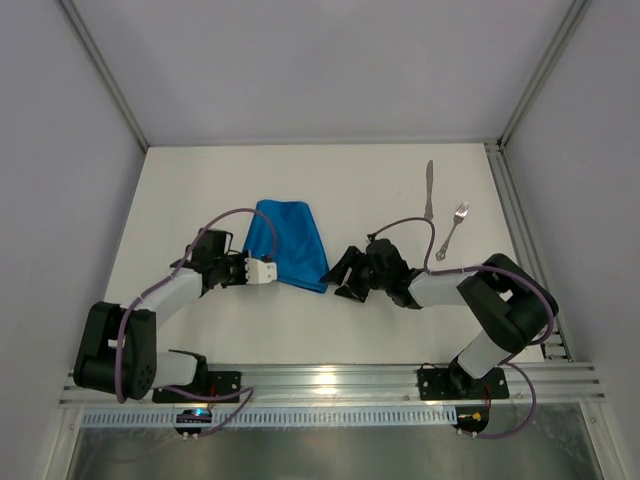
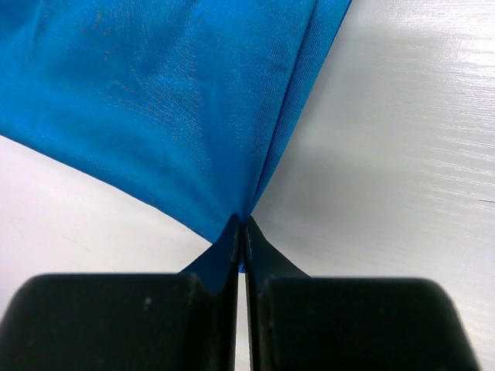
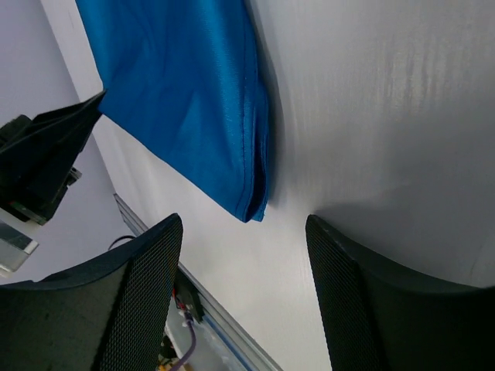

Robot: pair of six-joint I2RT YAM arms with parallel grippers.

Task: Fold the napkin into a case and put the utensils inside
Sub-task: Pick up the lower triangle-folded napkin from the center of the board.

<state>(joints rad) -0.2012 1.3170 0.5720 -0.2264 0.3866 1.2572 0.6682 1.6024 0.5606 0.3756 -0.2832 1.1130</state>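
The bright blue napkin (image 1: 288,243) lies folded on the white table, narrower at the far end. My left gripper (image 1: 262,271) is shut on its near left corner; in the left wrist view the cloth (image 2: 170,100) fans out from the pinched tips of my left gripper (image 2: 242,226). My right gripper (image 1: 340,273) is open just right of the napkin's near right corner (image 3: 251,202), which lies between and beyond its fingers (image 3: 147,270), untouched. The silver knife (image 1: 429,189) and fork (image 1: 453,228) lie at the far right of the table.
Aluminium frame rails run along the right side (image 1: 520,230) and the near edge (image 1: 330,380) of the table. Grey walls close in the left, right and back.
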